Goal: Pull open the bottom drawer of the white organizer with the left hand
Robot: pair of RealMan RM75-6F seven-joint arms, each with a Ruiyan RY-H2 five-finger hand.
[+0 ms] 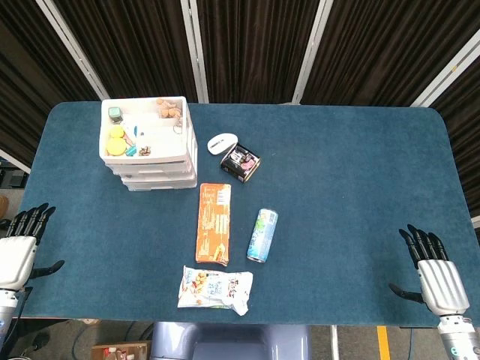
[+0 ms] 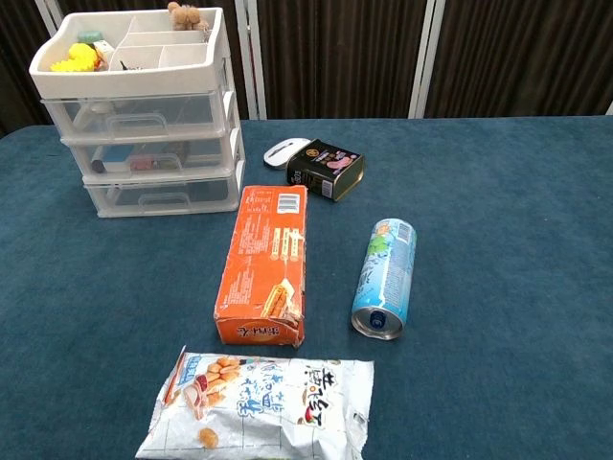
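The white organizer (image 1: 150, 146) (image 2: 144, 115) stands at the table's back left, with three clear drawers stacked under an open top tray of small items. Its bottom drawer (image 2: 163, 195) (image 1: 159, 184) is pushed in, its handle facing the front. My left hand (image 1: 21, 244) hovers at the table's front left edge, fingers spread and holding nothing, far from the organizer. At the front right edge my right hand (image 1: 435, 270) is likewise spread with nothing in it. Neither hand shows in the chest view.
An orange box (image 1: 213, 223) (image 2: 266, 264) lies just in front of the organizer. A blue can (image 1: 262, 235) (image 2: 384, 278) lies to its right, a snack bag (image 1: 215, 289) (image 2: 259, 409) near the front edge. A white mouse (image 1: 222, 142) and a black tin (image 1: 240, 163) sit beside the organizer.
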